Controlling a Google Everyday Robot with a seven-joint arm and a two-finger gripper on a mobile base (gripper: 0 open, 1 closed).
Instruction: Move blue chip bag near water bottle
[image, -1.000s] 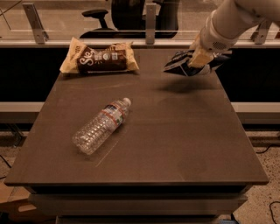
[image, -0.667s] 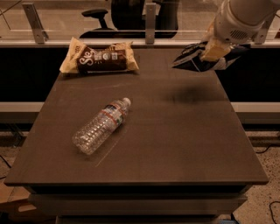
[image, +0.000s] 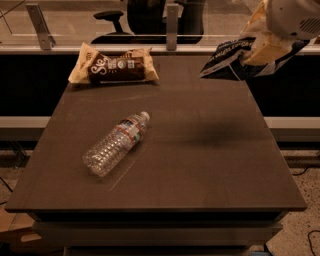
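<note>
The arm is cut off at the top right corner. Its pincer (image: 258, 50) is clamped on the blue chip bag (image: 227, 59), which hangs in the air above the far right of the surface (image: 200, 175), its white lettering unreadable. The water bottle (image: 116, 144) lies on its side left of centre, well apart from the bag. A brown snack bag (image: 114, 67) lies at the far left.

Dim, warm light from overhead.
The gripper (image: 258, 50), upper right, clasps the motion-blurred blue chip bag (image: 223, 56); soft shadow on the table (image: 210, 185).
</note>
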